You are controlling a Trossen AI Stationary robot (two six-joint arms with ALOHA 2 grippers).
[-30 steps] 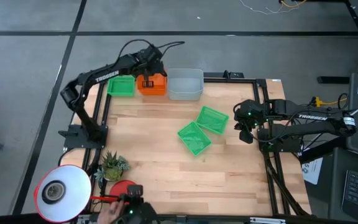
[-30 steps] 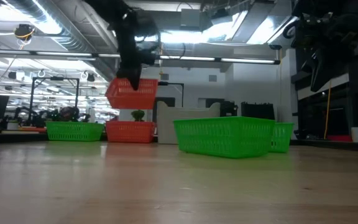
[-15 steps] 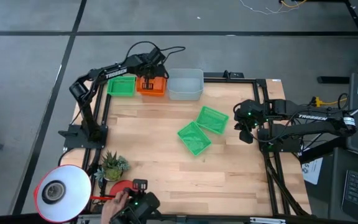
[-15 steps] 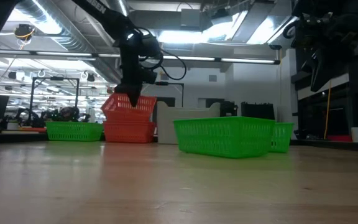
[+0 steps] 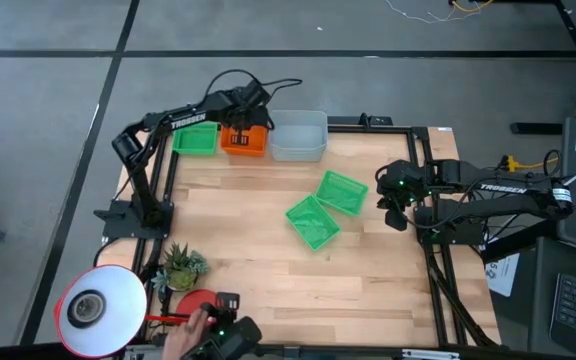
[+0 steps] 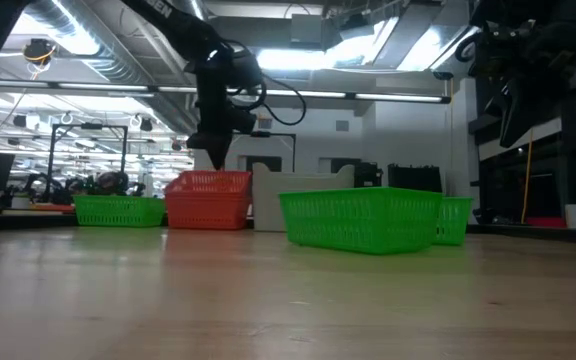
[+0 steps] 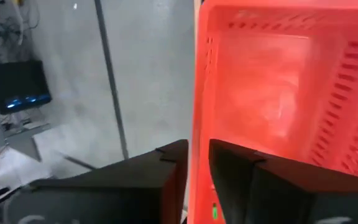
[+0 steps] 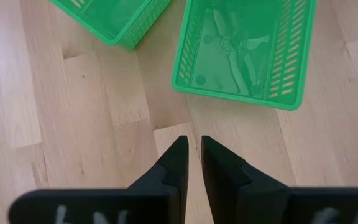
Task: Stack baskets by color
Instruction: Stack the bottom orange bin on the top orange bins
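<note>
Left gripper [image 5: 238, 128], upper left, jaws slightly spread astride the red stack's [image 5: 244, 140] rim: lift straight up, avoiding snagging it.

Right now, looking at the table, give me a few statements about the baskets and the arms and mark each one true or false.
1. The orange basket stands at the far edge between a green basket and the grey basket. True.
2. Two green baskets are stacked in the middle of the table. False: one loose green basket and the other loose green basket lie side by side, not nested.
3. The left gripper is right over the orange basket. True.
4. The right gripper is carrying a green basket. False: it hangs over bare wood beside the loose green pair, holding nothing.
</note>
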